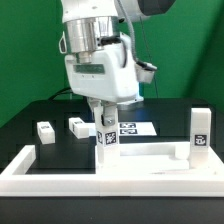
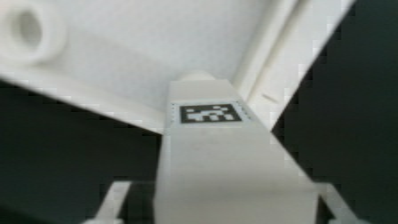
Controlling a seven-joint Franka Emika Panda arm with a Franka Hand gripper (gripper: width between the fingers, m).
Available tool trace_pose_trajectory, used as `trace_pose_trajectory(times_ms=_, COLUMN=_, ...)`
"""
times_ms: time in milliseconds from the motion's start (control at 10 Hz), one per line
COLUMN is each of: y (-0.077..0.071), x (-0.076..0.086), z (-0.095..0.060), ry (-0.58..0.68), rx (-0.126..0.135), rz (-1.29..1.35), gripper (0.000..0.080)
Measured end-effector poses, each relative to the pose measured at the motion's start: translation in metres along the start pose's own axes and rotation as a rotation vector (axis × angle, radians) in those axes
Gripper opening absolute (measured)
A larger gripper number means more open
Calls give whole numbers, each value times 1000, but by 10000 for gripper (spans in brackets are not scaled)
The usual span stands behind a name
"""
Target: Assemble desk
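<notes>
1. Exterior view: my arm (image 1: 98,55) comes down from twelve o'clock to the middle of the picture. My jaws are clamped on the held leg (image 1: 105,137), a short white square post that hangs upright beneath them with black-and-white tags on its faces.
2. The desk top (image 1: 150,151) lies flat on the black counter (image 1: 60,146). It stretches from the held leg toward three o'clock in the exterior view. The held leg stands at its nine o'clock corner, but I cannot tell whether the two touch.
3. At the desk top's three o'clock end the upright leg (image 1: 199,131) stands tall, tags showing.
4. Two loose legs lie on the counter toward nine o'clock of the held leg. One is near (image 1: 77,125) and one farther out (image 1: 44,130), and they are apart from each other.
5. The marker board (image 1: 133,127) lies flat just behind the desk top, at about two o'clock of the held leg.
6. The border wall (image 1: 60,172) runs low along the six o'clock side of the counter.
7. Wrist view: the held leg (image 2: 217,160) runs away from me between my fingers (image 2: 118,198), which sit against its two sides. A tag (image 2: 210,113) sits near its far end.
8. Beyond that end is the desk top (image 2: 125,75), with its raised rim (image 2: 285,60) beside the leg's tip and a round hole (image 2: 25,35) in a corner. The dark counter (image 2: 63,150) shows beside the leg.
</notes>
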State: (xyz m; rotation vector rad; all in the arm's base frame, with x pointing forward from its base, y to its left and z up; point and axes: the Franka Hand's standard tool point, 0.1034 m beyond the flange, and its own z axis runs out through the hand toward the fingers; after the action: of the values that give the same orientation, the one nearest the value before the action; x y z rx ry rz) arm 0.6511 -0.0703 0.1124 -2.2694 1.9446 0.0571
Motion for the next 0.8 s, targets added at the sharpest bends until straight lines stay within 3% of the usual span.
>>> trace_pose_trajectory(times_ms=200, y=3, x=4, z=1, ry=-43, rx=55, rz=291, gripper=297)
trace_pose_trajectory(times_ms=300, y=6, x=5, z=1, ry=-39, rx=62, rz=296, gripper=297)
trace_pose_trajectory(times_ms=400, y=5, x=4, z=1, ry=-39, rx=61, rz=272, gripper=380)
trace_pose_trajectory(times_ms=500, y=6, x=4, z=2, ry=-38, rx=60, rz=254, gripper=380)
trace_pose_trajectory(times_ms=600, y=5, x=3, z=2, ry=-24, rx=54, rz=168, gripper=517)
trace_pose_trajectory(times_ms=700, y=1, x=-5, z=3, ry=15, rx=42, rz=-99, gripper=622)
trace_pose_trajectory(times_ms=800, y=-1, x=-13, z=4, ry=18, rx=42, rz=-254, gripper=641)
